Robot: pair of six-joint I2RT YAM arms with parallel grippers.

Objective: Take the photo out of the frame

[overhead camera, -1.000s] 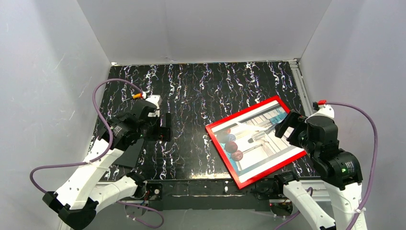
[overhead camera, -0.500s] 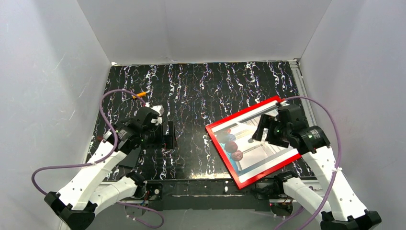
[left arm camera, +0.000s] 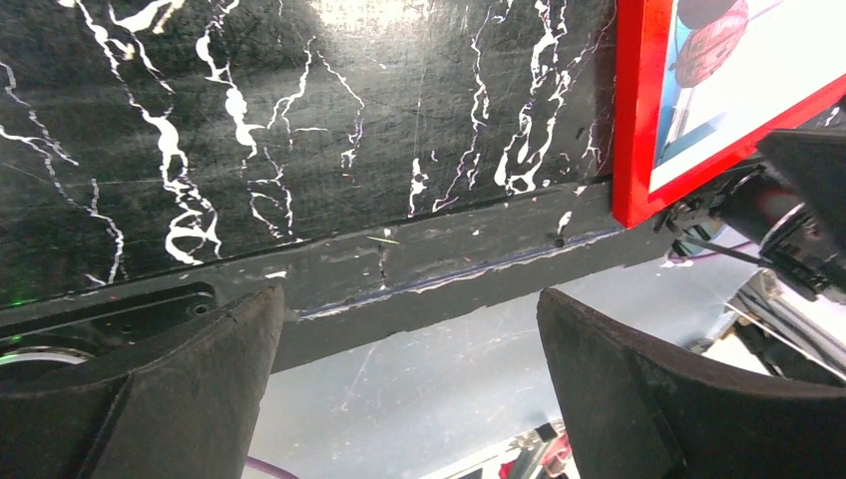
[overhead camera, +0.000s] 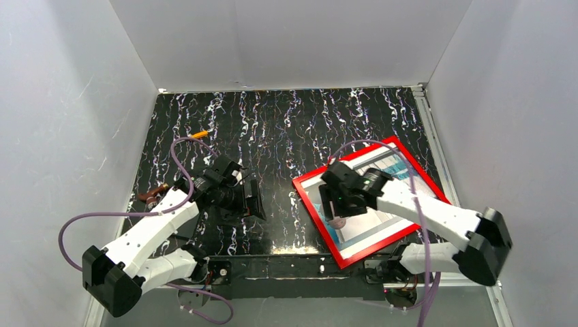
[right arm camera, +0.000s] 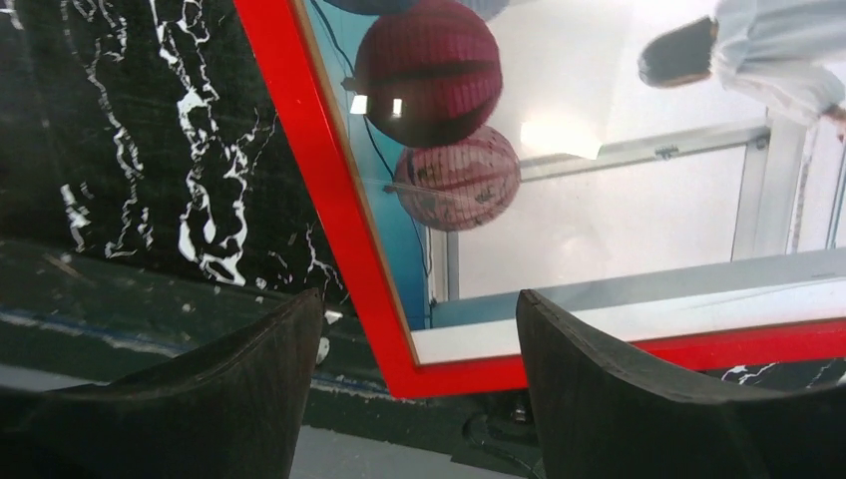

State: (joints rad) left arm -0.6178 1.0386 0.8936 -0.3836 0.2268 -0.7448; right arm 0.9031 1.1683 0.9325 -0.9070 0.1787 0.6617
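The frame [overhead camera: 313, 218] is lying flat and face up on the right part of the table [overhead camera: 286, 129], turned at an angle, and its near corner is reaching over the table's near edge. I am judging that this overhang is giving a finger room to come under the rim, though I cannot be sure. The photo [overhead camera: 361, 228] is sitting inside the frame, picture side up, so it is not yet taken out.

The right gripper [overhead camera: 337, 204] is hanging over the left part of the frame, above the balloons [right arm camera: 429, 70]; its fingers [right arm camera: 249, 389] are standing apart and gripping nothing. In the right wrist view the near corner of the frame is showing low in the gap between them; whether they are touching the photo I cannot tell. So the photo is lying directly under this gripper.

The left gripper [overhead camera: 251, 199] is hovering over the table just left of the frame, jaws wide apart, holding nothing. The frame's corner is showing at the upper right of its wrist view, apart from the fingers. Probably it is placed there to steady the frame from that side.
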